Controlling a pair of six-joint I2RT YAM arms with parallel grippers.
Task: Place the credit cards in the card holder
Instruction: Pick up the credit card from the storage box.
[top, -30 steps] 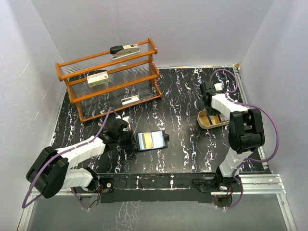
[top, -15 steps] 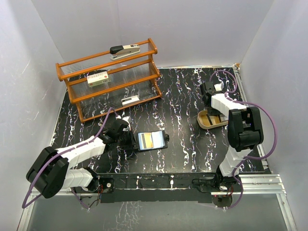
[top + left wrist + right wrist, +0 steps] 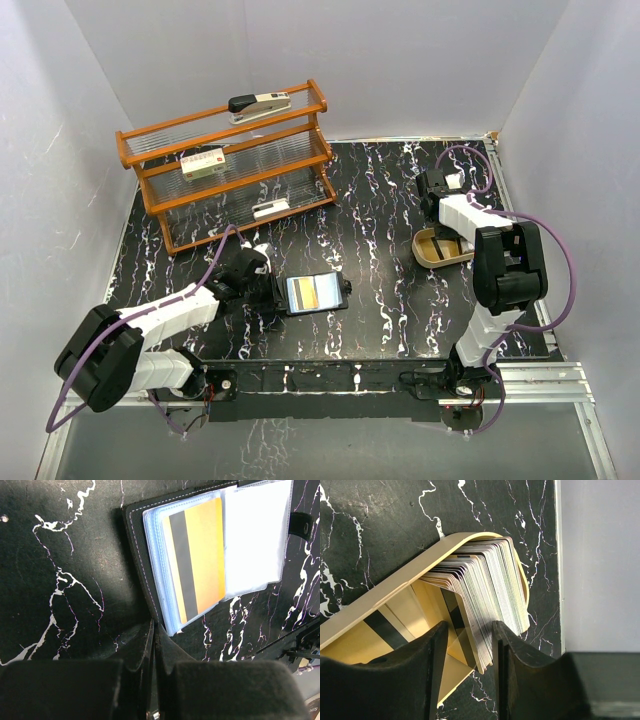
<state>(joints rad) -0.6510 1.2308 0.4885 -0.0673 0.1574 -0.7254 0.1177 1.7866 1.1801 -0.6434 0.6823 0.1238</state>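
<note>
credit cards [image 3: 490,585] in tray [image 3: 380,597] between parted right gripper [image 3: 469,630] (left gripper [image 3: 152,630] closed at card holder [image 3: 134,545] edge)

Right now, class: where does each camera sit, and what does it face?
Top external: above and behind the bases, looking down on the table; left arm and right arm show.
Left wrist: faces the open card holder; shut left tool shows.
Right wrist: faces cards in the tray; right tool straddles them.
Shared: top and left wrist both show the card holder.
</note>
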